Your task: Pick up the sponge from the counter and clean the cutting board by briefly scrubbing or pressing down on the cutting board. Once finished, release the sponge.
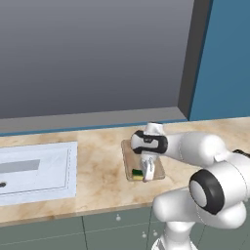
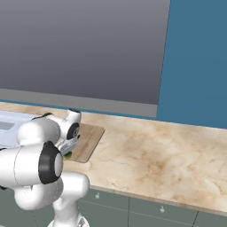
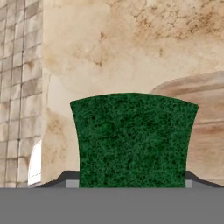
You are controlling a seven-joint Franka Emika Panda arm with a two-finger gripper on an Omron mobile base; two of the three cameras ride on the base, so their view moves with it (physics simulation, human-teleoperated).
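Step in hand, as judged: sponge is taken and brought to the cutting board; scrubbing contact is about due or just starting. Tool is clenched on the sponge: in the hand view the green block sits between the two dark tips, touching both. In the left base view the sponge rests at the board's near edge, about 7 o'clock of the board's centre, tool directly over it. Whether it presses on the wood or hangs just above, I cannot tell. Next move calls for a short downward press or a small rub toward 12 o'clock, onto the bare middle of the board, then letting go. Materials: sponge top is coarse dark green scouring fibre over a yellow layer, rectangular. Board is flat light-brown wood, grain visible, corners rounded. Bench is beige marbled stone, smooth. White inset sink lies at 9 o'clock, well apart.
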